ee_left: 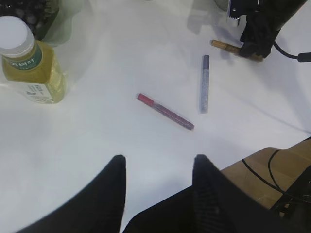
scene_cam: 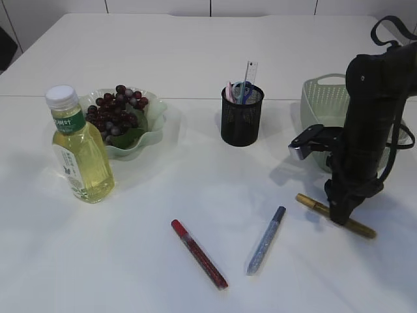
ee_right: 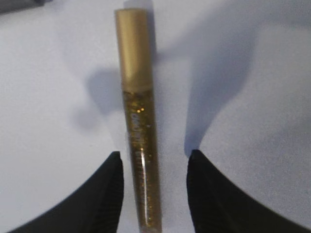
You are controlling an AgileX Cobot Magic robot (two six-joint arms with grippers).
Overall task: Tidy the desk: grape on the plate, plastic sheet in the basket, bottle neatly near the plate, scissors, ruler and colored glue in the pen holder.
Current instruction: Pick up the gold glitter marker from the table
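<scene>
Gold glitter glue lies flat on the white table, directly between the right gripper's two black fingers. Jaws parted, one finger each side of the tube, small gap on both sides; not clamped on it. Tube's gold cap points away from the wrist. From the room view, right gripper is down at table level over the middle of that gold tube, arm nearly vertical above it.

Left gripper hangs above bare table, jaws parted, nothing between them. Ahead of it: red glitter glue, lying at a slant. Further ahead and to its right: blue-silver glitter glue. Both tubes lie apart from each other and from the gold one.

Bottle of yellow drink, white cap, stands upright far ahead-left of the left gripper, just beside the pale green plate. Grapes sit on that plate.

Black mesh pen holder is well away from the right gripper, toward the table's middle; scissors and a clear ruler stick out of it. Pale green basket sits just behind the right arm; can't tell what's inside.
</scene>
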